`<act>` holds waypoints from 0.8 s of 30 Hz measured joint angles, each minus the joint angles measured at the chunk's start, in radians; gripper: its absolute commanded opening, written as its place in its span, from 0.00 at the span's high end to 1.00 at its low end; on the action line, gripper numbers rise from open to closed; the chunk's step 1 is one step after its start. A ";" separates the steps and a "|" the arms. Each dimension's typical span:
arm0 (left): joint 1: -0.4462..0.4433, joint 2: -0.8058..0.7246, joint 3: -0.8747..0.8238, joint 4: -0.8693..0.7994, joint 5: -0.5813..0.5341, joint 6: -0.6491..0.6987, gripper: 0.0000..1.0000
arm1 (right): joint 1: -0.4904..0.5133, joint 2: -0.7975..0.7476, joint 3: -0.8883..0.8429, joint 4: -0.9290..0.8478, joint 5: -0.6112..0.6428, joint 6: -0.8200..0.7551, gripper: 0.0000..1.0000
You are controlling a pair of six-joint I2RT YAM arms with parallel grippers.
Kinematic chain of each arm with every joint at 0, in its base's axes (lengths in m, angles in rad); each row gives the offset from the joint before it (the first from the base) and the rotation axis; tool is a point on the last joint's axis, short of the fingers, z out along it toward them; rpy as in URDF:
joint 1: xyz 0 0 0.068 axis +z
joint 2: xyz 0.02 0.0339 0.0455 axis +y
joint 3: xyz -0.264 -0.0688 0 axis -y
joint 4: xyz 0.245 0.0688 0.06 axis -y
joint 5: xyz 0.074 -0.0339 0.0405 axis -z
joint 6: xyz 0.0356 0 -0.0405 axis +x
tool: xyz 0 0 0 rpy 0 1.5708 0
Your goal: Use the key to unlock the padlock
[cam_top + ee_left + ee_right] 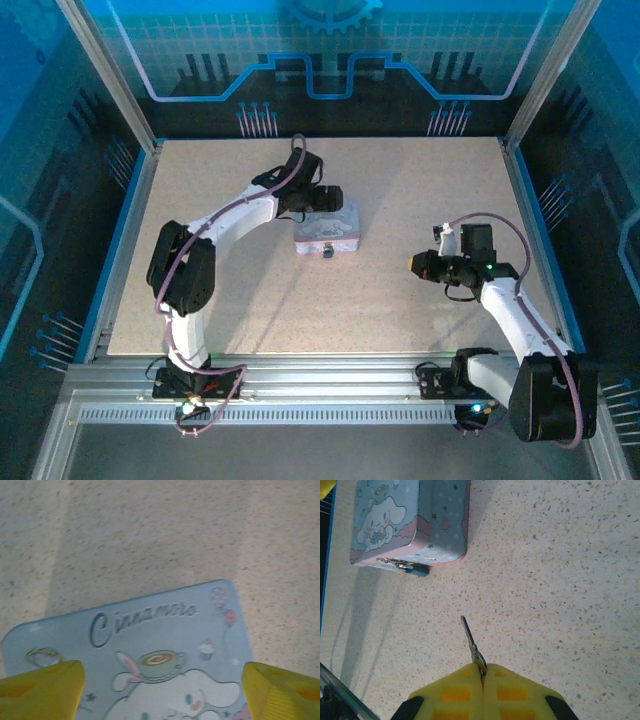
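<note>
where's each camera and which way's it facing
Top external: above, behind the bases, facing down at the table; left arm and right arm show.
Left wrist: on the left hand, facing down onto the tin; open yellow fingers.
Right wrist: on the right hand, facing along the table to tin and padlock; shut fingers pinch the key.
Shared: the tin.

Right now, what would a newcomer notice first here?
A pastel cartoon tin sits mid-table, a small teal padlock hanging on its near side. The right gripper, off to the right, pinches a key pointing toward it; the left gripper hangs open over the tin's lid.
</note>
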 measured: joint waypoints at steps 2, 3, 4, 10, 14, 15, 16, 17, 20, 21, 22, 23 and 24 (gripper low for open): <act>0.013 0.000 -0.007 -0.011 0.000 -0.006 0.17 | 0.000 0.007 0.000 0.000 0.005 0.000 1.00; 0.018 0.000 -0.007 -0.013 0.000 -0.006 0.17 | -0.001 0.011 0.000 0.000 0.005 0.000 1.00; 0.021 0.000 -0.007 -0.013 0.000 -0.007 0.17 | 0.000 0.013 0.000 0.000 0.008 0.000 1.00; 0.031 0.018 -0.007 -0.015 0.001 -0.006 0.17 | -0.001 0.018 0.000 0.000 0.011 0.000 1.00; 0.033 0.056 -0.007 -0.015 0.004 -0.006 0.17 | 0.000 0.020 0.000 -0.001 0.011 0.000 1.00; 0.033 0.064 -0.005 -0.015 -0.001 -0.003 0.17 | -0.001 0.020 0.000 -0.003 0.012 0.000 1.00; 0.035 0.065 0.002 -0.015 0.002 -0.003 0.17 | -0.001 0.020 0.000 -0.005 0.012 0.000 1.00; 0.036 0.066 0.009 -0.015 0.004 -0.003 0.17 | -0.001 0.019 0.000 -0.007 0.012 0.000 1.00; 0.037 0.086 0.031 -0.018 0.010 0.005 0.17 | -0.001 0.019 0.000 -0.008 0.012 0.000 1.00; 0.037 0.095 0.040 -0.019 0.010 0.013 0.17 | -0.001 0.019 0.000 -0.008 0.012 -0.001 1.00; 0.038 0.102 0.052 -0.022 0.012 0.021 0.17 | -0.001 0.019 0.000 -0.010 0.011 -0.003 1.00; 0.038 0.113 0.068 -0.023 0.014 0.030 0.17 | -0.001 0.019 0.001 -0.012 0.011 -0.005 1.00; 0.038 0.124 0.084 -0.023 0.016 0.038 0.17 | -0.001 0.019 0.001 -0.014 0.011 -0.008 1.00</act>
